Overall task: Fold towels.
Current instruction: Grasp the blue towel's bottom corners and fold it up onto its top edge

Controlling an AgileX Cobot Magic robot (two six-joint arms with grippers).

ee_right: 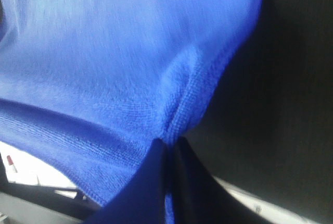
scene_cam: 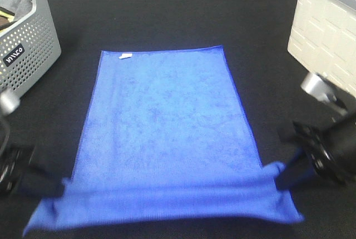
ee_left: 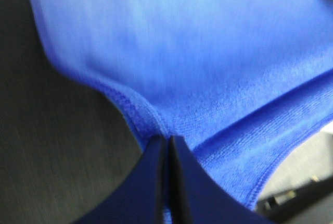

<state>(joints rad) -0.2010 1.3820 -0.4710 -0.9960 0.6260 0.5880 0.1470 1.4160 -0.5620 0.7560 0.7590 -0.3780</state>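
Note:
A blue towel (scene_cam: 167, 122) lies spread on the black table, a small white tag at its far left corner. Its near edge is lifted into a fold. My left gripper (scene_cam: 55, 189) is shut on the near left part of the towel; the left wrist view shows its fingers (ee_left: 167, 146) pinching the hem of the towel (ee_left: 208, 67). My right gripper (scene_cam: 281, 175) is shut on the near right part; the right wrist view shows its fingers (ee_right: 169, 148) pinching the towel (ee_right: 104, 52) at its edge.
A grey perforated basket (scene_cam: 25, 33) with cloth inside stands at the far left. A white quilted box (scene_cam: 328, 33) stands at the far right. The black table (scene_cam: 167, 11) stretches beyond the towel's far edge.

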